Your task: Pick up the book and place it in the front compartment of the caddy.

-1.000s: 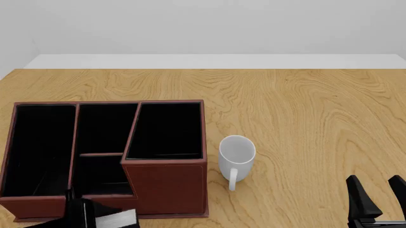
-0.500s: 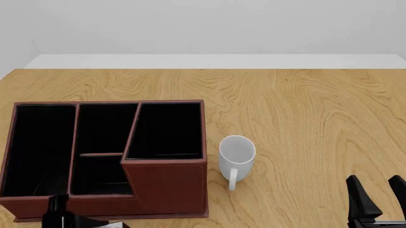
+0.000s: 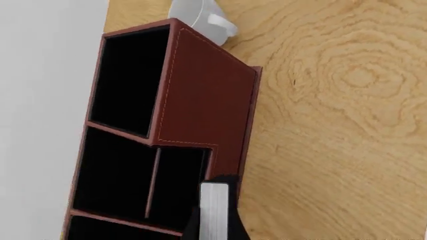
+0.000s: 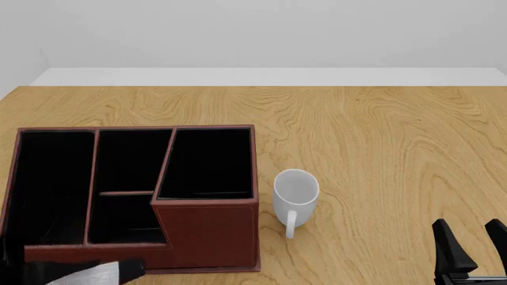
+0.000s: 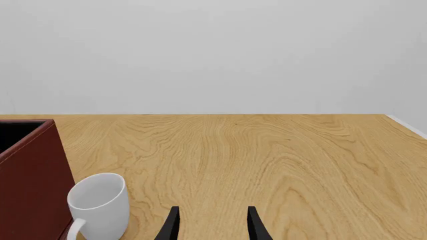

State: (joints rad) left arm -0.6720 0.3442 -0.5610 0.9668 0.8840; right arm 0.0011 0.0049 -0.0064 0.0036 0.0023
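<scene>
We saw the book (image 4: 87, 275) — pale page edges showing — held at the front view's lower left edge, just before the caddy (image 4: 208, 228), our left pincer closed on the book, while our right pincer (image 4: 471, 246) stood open over bare tabletop (image 4: 380, 148), right of the mug (image 4: 295, 199).

One white mug (image 4: 295, 196) stands upright on the wooden counter (image 4: 380, 148), its mouth open upward and its handle turned toward the near edge. The counter surface shows a light wood grain with swirling figure. A plain pale wall (image 4: 253, 29) rises behind the far edge.
</scene>
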